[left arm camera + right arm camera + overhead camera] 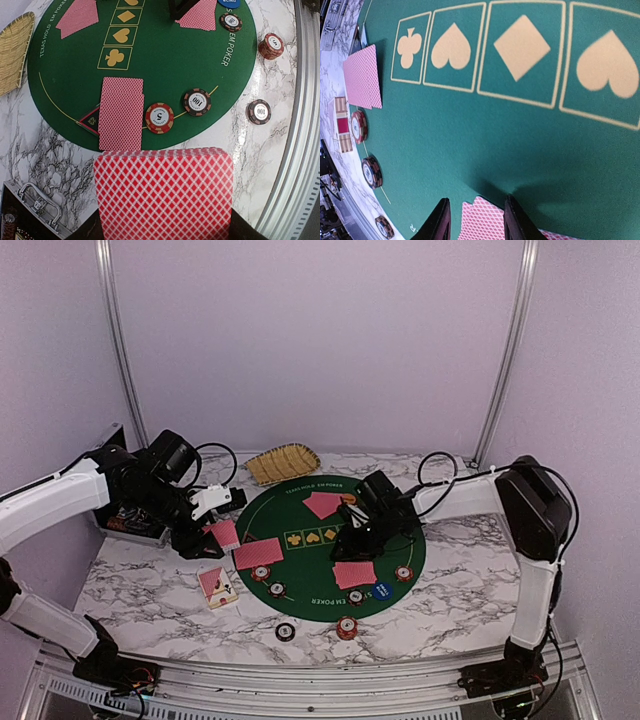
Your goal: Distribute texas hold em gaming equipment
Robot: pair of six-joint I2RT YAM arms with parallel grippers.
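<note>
Deck point(162, 192) in lower frame looks light, slick, best peeled singly; left gripper point(218, 536) pinches its lower edge, right gripper point(476, 220) stands spread over a dealt card point(354, 573).

Cards point(258, 553) and chips point(276, 590) on mat point(300, 515), basket point(282, 462) behind it, case point(125, 521) to left, one loose chip and a chip stack in front

1. We've got a marble table point(150, 590) across the lower frame.
2. Dead centre, a round green mat point(290, 502).
3. Above it a woven basket point(282, 462); far left, a black case point(30, 210).
4. Lower left, a card box point(217, 586); bottom centre, a dark chip point(285, 631) and a red chip point(346, 626) stack.
</note>
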